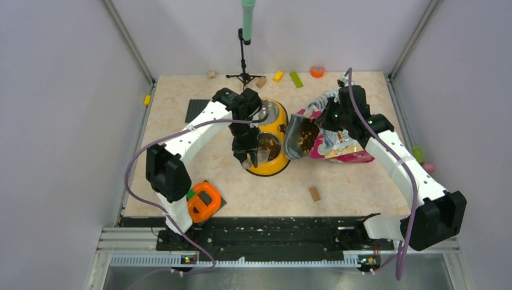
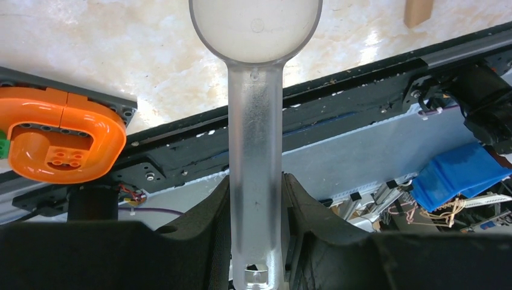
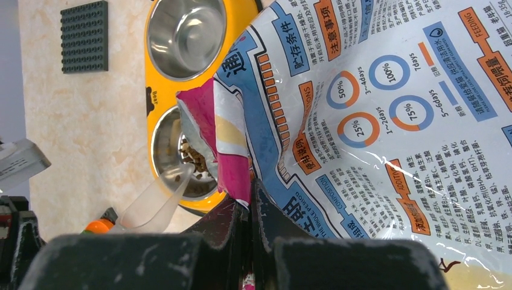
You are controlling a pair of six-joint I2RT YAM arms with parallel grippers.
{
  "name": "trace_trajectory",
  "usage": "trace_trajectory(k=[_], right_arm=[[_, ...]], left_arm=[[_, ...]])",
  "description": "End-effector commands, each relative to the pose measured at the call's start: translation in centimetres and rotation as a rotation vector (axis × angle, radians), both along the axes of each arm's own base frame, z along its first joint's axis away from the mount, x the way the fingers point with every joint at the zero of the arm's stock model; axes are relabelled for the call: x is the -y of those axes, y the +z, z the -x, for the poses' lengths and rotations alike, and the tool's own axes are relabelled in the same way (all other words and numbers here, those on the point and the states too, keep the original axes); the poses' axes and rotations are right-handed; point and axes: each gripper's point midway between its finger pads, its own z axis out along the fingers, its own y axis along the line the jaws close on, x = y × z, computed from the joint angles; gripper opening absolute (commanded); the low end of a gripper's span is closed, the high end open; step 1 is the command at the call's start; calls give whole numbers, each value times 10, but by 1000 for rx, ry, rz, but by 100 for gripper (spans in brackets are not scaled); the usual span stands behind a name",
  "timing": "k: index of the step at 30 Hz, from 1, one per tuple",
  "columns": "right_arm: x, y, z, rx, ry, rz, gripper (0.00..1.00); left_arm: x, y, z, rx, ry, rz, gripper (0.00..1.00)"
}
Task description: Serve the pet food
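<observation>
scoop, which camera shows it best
Left wrist: the clear scoop fills the frame, bowl to handle, held in the left gripper. Right wrist shows only its bowl above the kibble in the feeder. Top view mostly hides it under the left arm.

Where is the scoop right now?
The clear scoop is in the left gripper, left of centre in the top view, over the near bowl of the yellow feeder.
</observation>
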Motion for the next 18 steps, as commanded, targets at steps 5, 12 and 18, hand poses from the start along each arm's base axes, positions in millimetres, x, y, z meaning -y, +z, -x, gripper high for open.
trace_trajectory(k=[5,12,18], right_arm=[[-12,59,-14,196,37,-99,0],[-9,67,-17,211,32,-81,0],[-3,72,-18,220,18,-57,0]], left_arm=[[-15,8,-7,39,2,-84,0],[-15,17,-18,210,-85,-45,0],[-9,28,-17,464,-228,-33,0]])
